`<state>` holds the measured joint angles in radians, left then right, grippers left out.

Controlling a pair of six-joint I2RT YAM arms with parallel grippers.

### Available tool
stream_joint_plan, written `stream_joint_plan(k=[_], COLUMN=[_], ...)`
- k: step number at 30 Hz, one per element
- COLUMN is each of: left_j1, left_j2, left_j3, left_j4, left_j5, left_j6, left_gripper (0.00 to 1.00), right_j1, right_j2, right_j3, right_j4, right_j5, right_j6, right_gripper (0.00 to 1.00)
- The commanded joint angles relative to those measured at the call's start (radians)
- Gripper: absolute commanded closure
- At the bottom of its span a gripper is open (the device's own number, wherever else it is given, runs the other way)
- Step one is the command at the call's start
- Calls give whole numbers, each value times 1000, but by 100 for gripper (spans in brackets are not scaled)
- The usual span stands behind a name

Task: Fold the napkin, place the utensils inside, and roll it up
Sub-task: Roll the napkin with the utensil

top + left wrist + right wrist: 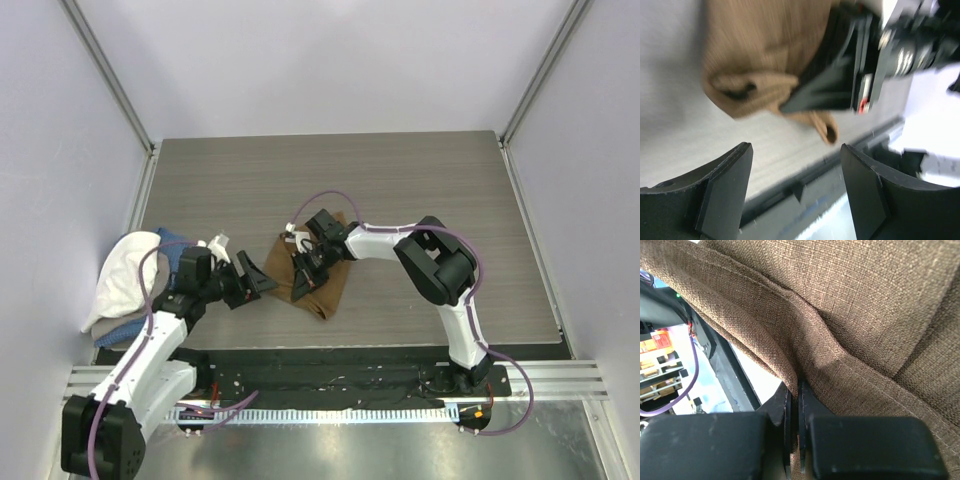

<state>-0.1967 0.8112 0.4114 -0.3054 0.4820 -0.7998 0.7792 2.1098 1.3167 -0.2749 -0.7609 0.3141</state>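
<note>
The tan-brown napkin (322, 286) lies bunched at the middle of the table. It fills the right wrist view (865, 305) and shows blurred in the left wrist view (765, 55). My right gripper (303, 272) is shut on a fold of the napkin, the cloth pinched between its fingertips (795, 390). My left gripper (256, 281) is open and empty just left of the napkin, its fingers (725, 185) apart over bare table. The gold spoon is not in view.
A white cloth (125, 275) lies on a blue cloth (172, 252) at the left edge of the table, beside the left arm. The table's near edge and a metal rail (340, 390) run below the napkin.
</note>
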Motion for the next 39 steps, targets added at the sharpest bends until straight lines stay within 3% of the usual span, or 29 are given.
stream_joint_plan(k=[1,6,7,10,21,28,31,33,39], left_j1=[-46,-52,-53,-52,-44,-44,-44,-43,-43], left_j2=[74,140,149,200,466,575,550,507,269], left_j3=[38,-16,-48,-77,-146,-180,-155,-105,32], left_j4=[-41,194,342,535,899,913,884,821,379], left_j5=[148,167,161,127,-54,-86,-63,-63,-261], left_j6=[-26,-117,-151,-211,-190,-119,-111,-86,109], left_gripper=[24,24,24,25,27,27,27,27,20], right_j1=[0,-1,-1,-1,-1,-1,-1,-1,-12], right_j2=[29,32,33,36,41,41,39,39,52], right_j3=[12,1,1,-5,-16,-24,-31,-37,-57], right_j4=[-17,-17,-15,-10,3,13,19,23,49], right_j5=[11,20,20,21,15,15,15,17,11], right_j6=[6,5,5,6,16,23,34,40,57], right_gripper=[99,99,99,99,99,99,99,99,99])
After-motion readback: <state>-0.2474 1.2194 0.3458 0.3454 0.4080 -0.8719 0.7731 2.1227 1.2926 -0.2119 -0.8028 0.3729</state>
